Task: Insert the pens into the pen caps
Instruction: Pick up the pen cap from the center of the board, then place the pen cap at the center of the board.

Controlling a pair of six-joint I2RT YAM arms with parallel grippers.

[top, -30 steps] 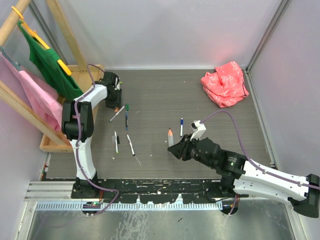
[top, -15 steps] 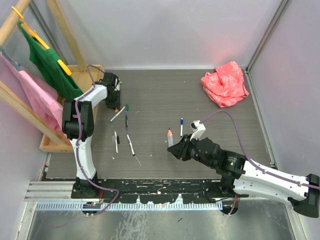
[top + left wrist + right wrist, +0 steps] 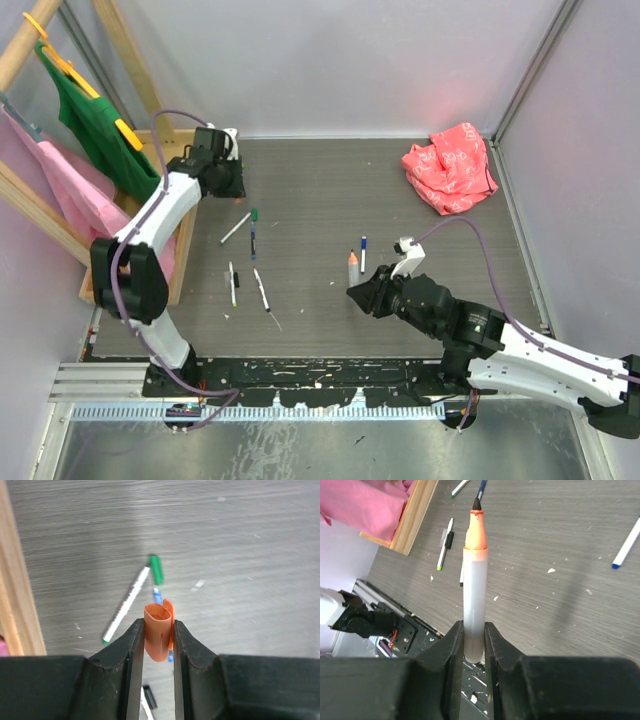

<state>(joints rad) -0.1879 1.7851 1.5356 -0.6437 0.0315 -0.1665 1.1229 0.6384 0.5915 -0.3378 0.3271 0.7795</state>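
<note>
**Risks**
- Nearest us, well apart from the wooden rack (image 3: 132,283), the right gripper (image 3: 473,630) is clamped on the tail end of the grey barrel of the orange marker (image 3: 474,580). The bare tip points away from the wrist.
- Most of the pen stands free of the jaws. We judge it could pivot in the grip once a cap presses on the tip, and then miss the cap's mouth.
- A swinging wet tip could also mark a finger or the table.
- Loose pens (image 3: 261,290) lie on the table between this gripper and the rack. A dropped cap could roll in among them.
- Farther out, just beside the rack, the left gripper (image 3: 159,625) is pinched on the orange cap (image 3: 158,642). The cap sits right at the fingertips, its open mouth showing, a little tilted.
- The cap is small and smooth. We expect it may twist or squirt out under an end-on push.
- Pen and cap are well apart. Any mismatch in angle when they meet would jam the tip on the rim.

**Pose**
- Right arm: stretched low from its base, forearm reaching toward the rack side, pen held clear of the table.
- Left arm: extended far alongside the rack, wrist raised, camera looking down on the green-capped pen (image 3: 131,597).
</note>
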